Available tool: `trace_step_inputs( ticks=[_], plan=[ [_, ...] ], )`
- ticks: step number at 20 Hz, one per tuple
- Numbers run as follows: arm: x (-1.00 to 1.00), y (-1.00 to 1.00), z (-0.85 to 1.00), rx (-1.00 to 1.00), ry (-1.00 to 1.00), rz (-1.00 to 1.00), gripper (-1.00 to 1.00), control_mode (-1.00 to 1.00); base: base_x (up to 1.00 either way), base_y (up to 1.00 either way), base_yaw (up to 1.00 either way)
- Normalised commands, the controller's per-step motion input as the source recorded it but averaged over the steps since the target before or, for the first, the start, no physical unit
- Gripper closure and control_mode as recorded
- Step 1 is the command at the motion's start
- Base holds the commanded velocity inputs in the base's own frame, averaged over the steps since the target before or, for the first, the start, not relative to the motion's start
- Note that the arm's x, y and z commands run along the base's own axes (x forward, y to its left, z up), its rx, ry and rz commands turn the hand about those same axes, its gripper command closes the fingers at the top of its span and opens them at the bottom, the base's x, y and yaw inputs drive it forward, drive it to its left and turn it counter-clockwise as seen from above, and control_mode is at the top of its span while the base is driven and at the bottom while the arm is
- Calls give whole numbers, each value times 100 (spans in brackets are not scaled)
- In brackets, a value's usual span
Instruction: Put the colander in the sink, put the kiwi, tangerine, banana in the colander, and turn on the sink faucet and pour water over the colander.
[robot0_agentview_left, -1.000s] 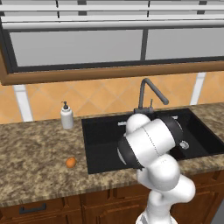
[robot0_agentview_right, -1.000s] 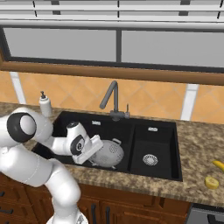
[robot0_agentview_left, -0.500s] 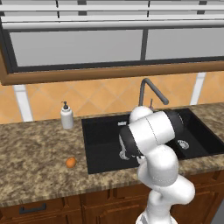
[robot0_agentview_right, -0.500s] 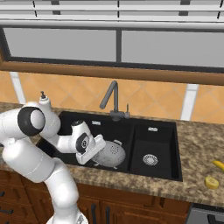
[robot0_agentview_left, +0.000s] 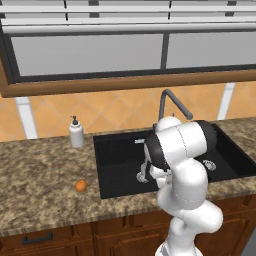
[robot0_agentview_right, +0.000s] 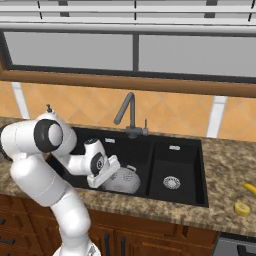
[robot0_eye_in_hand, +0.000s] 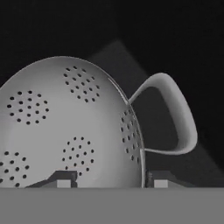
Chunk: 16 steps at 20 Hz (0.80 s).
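The gripper (robot0_eye_in_hand: 109, 181) had just parted its jaws around the colander (robot0_agentview_right: 121, 181) rim, leaving it in the sink (robot0_agentview_right: 187, 197), fruit next.

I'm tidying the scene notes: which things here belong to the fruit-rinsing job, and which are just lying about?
Job:
colander, lying in the sink
tangerine on the counter, left of the sink
banana on the counter, right of the sink
sink faucet
hand at the colander's rim

Lying about:
soap dispenser
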Motion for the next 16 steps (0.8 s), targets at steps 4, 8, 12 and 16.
trace_step_inputs(
  ticks=[4,8,12,16],
  plan=[
    [14,41,-2,0,-4,-25,-100,-100,0,0,0],
    [-2,57,3,0,-1,-25,-100,-100,0,0,0],
    [-12,47,34,-1,0,-15,-100,-100,0,0,0],
    [-25,12,71,0,0,0,-100,-100,0,0,0]
  ],
)
